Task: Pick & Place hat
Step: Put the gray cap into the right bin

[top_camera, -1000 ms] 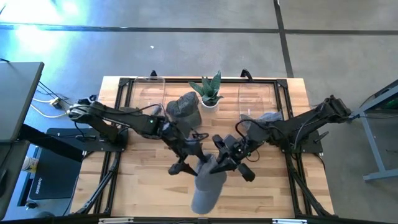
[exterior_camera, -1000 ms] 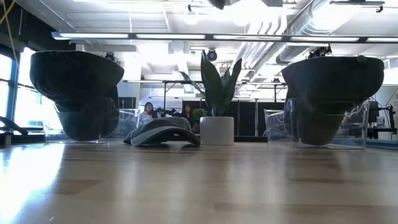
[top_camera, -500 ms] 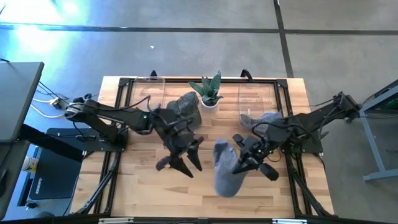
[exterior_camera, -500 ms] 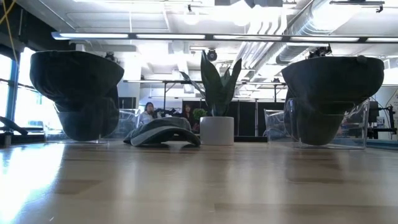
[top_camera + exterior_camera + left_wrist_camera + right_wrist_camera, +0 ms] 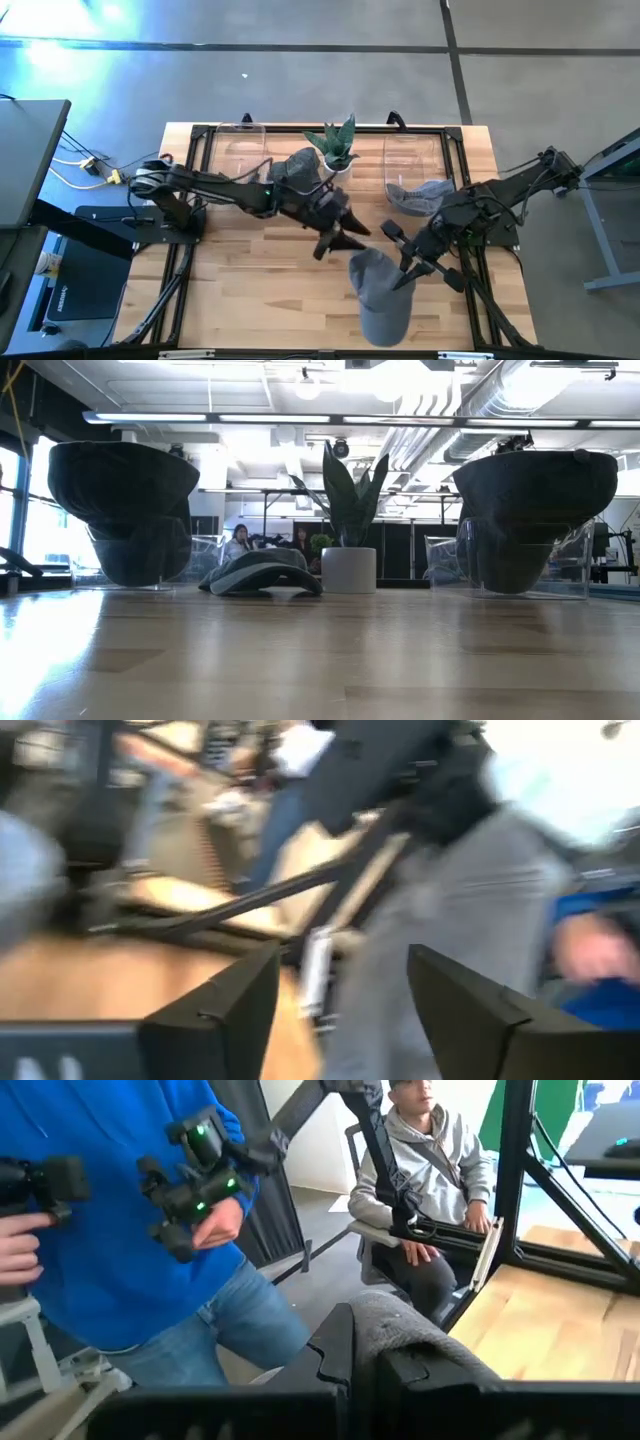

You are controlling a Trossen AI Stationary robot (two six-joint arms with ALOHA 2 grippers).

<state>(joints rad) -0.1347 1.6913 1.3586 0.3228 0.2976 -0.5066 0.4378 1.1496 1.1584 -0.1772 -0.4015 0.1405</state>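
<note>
We see a wooden bench (image 5: 240,290) with a black frame, standing on a grey concrete floor (image 5: 300,80) crossed by dark seams. Beyond the bench, a bright bluish glare (image 5: 60,40) falls on the floor. A grey desk (image 5: 25,150) stands beside the bench, with cables (image 5: 80,160) trailing near it. In the low view, long ceiling lights (image 5: 330,420) and silver ducts (image 5: 470,400) run overhead, and a window (image 5: 20,510) glows at the side. A person in blue (image 5: 110,1230) stands close, and a person in grey (image 5: 420,1160) sits on a chair.

hat (image 5: 380,292) | grey, hanging limp | clamped by right gripper (image 5: 405,274) jaws
</note>
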